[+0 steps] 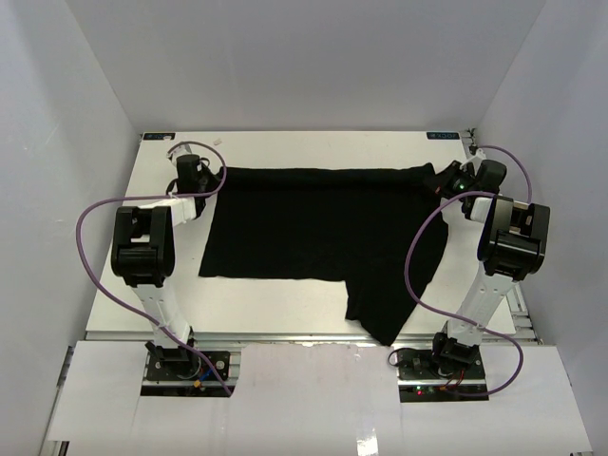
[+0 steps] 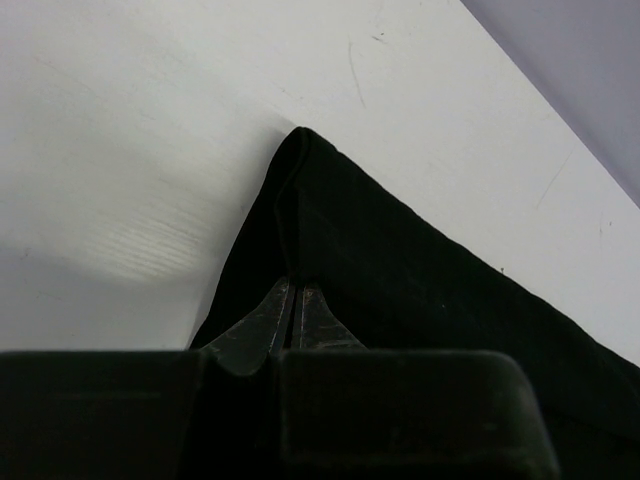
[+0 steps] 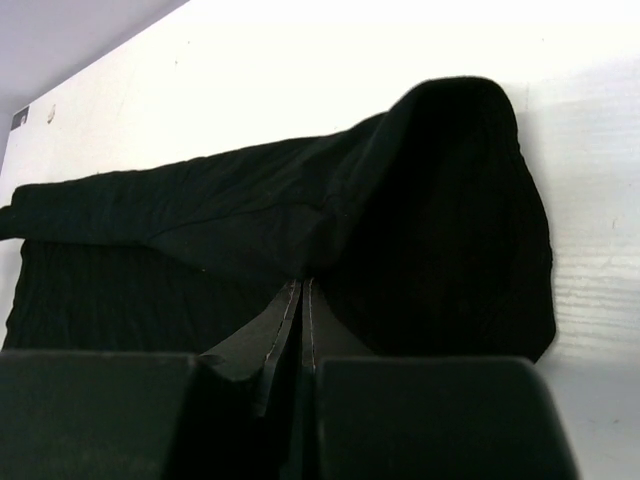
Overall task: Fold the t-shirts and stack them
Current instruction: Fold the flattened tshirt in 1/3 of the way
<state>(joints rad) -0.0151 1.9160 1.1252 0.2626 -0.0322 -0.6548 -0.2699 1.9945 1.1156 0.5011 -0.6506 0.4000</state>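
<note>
A plain black t-shirt (image 1: 323,228) lies spread across the white table (image 1: 285,147), and one flap of it droops over the near edge (image 1: 380,323). My left gripper (image 1: 213,182) is at the shirt's far left corner. In the left wrist view that gripper (image 2: 296,286) is shut, pinching the cloth (image 2: 400,270) just behind the pointed corner. My right gripper (image 1: 440,180) is at the far right corner. The right wrist view shows that gripper (image 3: 303,284) shut on a raised, bunched fold of the shirt (image 3: 430,200).
White walls close in the table on the left, back and right. Purple cables (image 1: 418,247) loop from both arms, the right one over the shirt's right side. Bare white table (image 1: 142,285) lies left of the shirt, with a narrow strip behind it.
</note>
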